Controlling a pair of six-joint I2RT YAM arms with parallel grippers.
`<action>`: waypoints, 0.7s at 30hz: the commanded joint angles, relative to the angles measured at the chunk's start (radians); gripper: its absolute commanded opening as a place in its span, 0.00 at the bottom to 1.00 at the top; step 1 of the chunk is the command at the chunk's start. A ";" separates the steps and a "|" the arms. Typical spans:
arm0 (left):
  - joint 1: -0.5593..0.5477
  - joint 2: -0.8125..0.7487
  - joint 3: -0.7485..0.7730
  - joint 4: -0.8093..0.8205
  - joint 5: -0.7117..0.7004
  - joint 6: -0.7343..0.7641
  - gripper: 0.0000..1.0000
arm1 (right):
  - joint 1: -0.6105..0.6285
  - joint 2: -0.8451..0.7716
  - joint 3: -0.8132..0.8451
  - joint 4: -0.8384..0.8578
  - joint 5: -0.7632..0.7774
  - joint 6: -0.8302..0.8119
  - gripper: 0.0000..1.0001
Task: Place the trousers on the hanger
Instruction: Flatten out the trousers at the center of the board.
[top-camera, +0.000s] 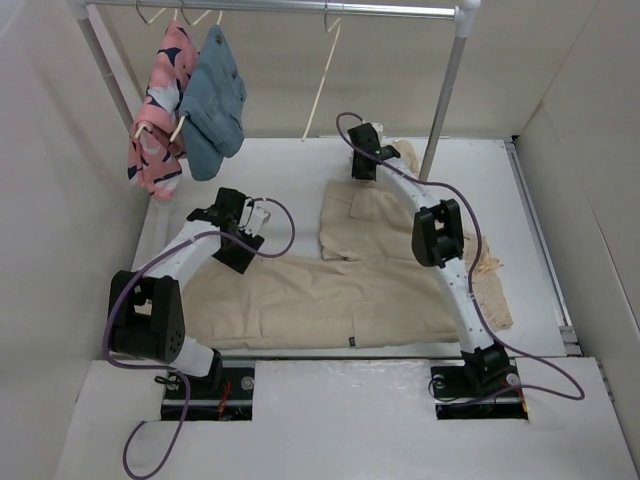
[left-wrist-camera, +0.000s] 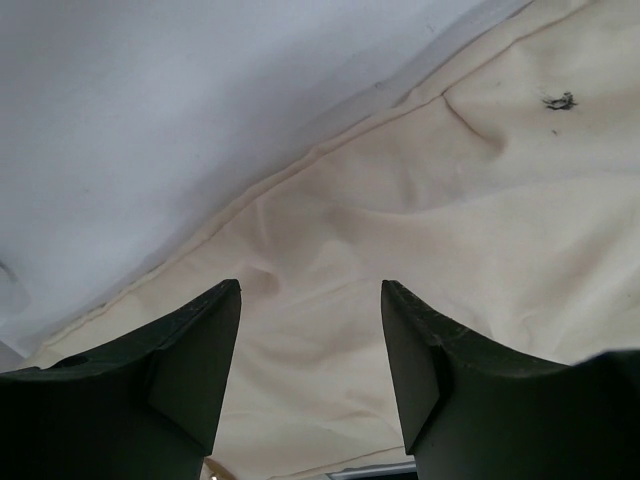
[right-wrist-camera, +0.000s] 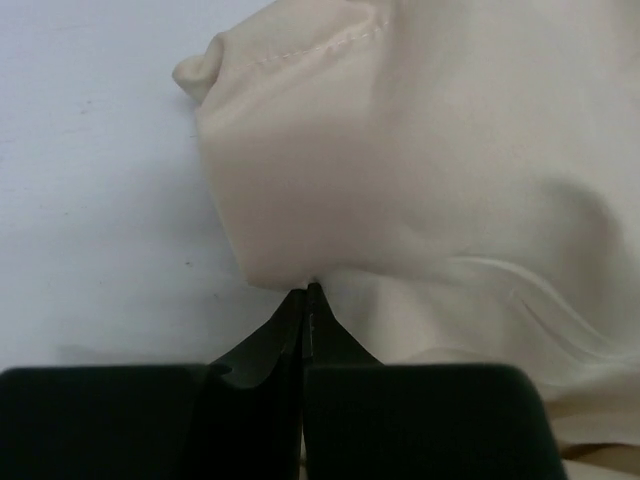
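The beige trousers lie spread and wrinkled on the white table. One leg runs left and the other part folds back toward the far side. The pale hanger hangs bare from the rail at the back, one thin arm slanting down. My left gripper is open just above the trousers' upper edge. In the left wrist view its gripper straddles the cloth near a seam. My right gripper is at the trousers' far end. In the right wrist view it is shut, pinching a fold of the cloth.
A metal rail spans the back, with its right post standing on the table by the right arm. A pink patterned garment and a blue-grey garment hang at the left. White walls close in on both sides.
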 joint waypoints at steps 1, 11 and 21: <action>0.008 -0.002 0.037 -0.006 -0.007 -0.001 0.55 | 0.036 -0.082 -0.057 0.115 -0.114 -0.049 0.00; 0.042 -0.036 0.078 0.005 0.082 -0.024 0.55 | 0.221 -0.357 -0.264 0.433 -0.329 -0.315 0.00; 0.139 -0.096 0.067 0.066 0.137 -0.052 0.59 | 0.281 -0.523 -0.567 0.460 -0.323 -0.197 0.13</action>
